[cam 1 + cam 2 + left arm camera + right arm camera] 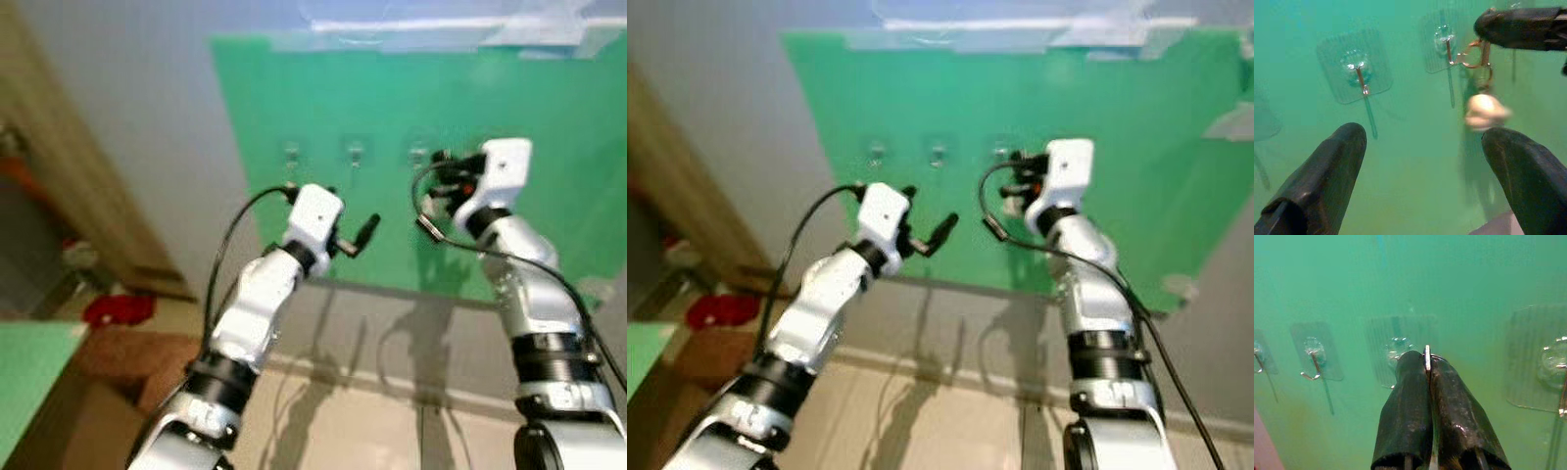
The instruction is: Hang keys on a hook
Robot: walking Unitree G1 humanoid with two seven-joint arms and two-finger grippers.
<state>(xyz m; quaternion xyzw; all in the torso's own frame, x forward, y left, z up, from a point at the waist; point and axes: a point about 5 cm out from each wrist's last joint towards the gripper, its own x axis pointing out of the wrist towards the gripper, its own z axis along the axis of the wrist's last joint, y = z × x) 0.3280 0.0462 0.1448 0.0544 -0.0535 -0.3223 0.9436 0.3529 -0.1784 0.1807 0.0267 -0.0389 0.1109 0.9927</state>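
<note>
Against the green wall board (549, 117), the right pincer (1427, 363), clamped on the key ring (1476, 54), should ease that ring squarely over the third hook (1448, 46) from the left before releasing, while the left pincer (1420, 161) waits open.

My right arm raised high, my right gripper (1427, 363) pinched tight (fingers pressed together), my left arm lifted lower, my left gripper (1425, 161) spread wide, holding nothing.

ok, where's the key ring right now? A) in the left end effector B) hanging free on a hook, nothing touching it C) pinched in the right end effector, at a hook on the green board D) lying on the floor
C: the right end effector is shut on the key ring, holding it at a hook on the green board.
</note>
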